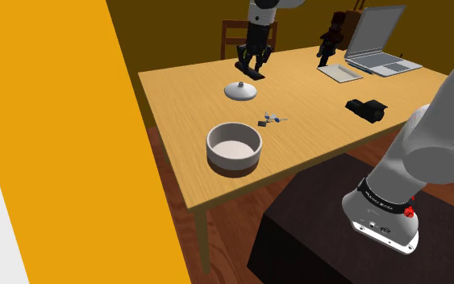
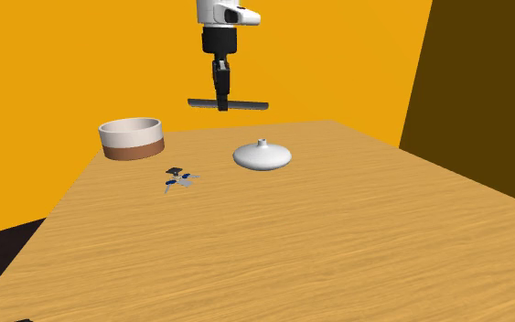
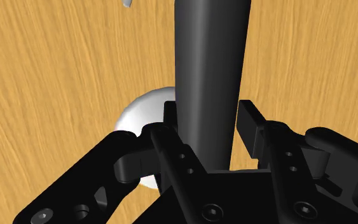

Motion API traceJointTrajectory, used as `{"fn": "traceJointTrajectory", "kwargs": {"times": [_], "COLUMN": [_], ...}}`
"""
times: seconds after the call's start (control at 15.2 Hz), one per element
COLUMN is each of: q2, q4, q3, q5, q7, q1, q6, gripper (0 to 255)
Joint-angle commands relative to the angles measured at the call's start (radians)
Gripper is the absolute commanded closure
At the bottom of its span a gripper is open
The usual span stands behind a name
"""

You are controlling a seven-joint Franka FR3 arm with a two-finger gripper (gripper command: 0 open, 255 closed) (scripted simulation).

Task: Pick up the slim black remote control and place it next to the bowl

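My arm white, round, with dark ring and red bit. My gripper all black, small screws.

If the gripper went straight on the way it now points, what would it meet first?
Likely the table, close beside the white lid, whose edge it might clip; depth is unclear. The gripper holds the remote.

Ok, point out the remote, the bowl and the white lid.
remote (image 2: 249, 104), second exterior view, the end toward that view's right.
bowl (image 2: 133, 137), second exterior view, its outer wall.
white lid (image 1: 241, 92), shoulder view, its domed top.
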Motion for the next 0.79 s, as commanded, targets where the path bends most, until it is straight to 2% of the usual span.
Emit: {"fn": "traceJointTrajectory", "kwargs": {"times": [0.0,0.73], "q2": [-0.007,0.049], "q4": [-0.014,0.052], "q3": [0.025,0.147], "q5": [-0.003,-0.012], "q7": [0.053,0.31], "q1": [0.026,0.157], "q6": [0.012,0.022], "gripper": [255,255]}}
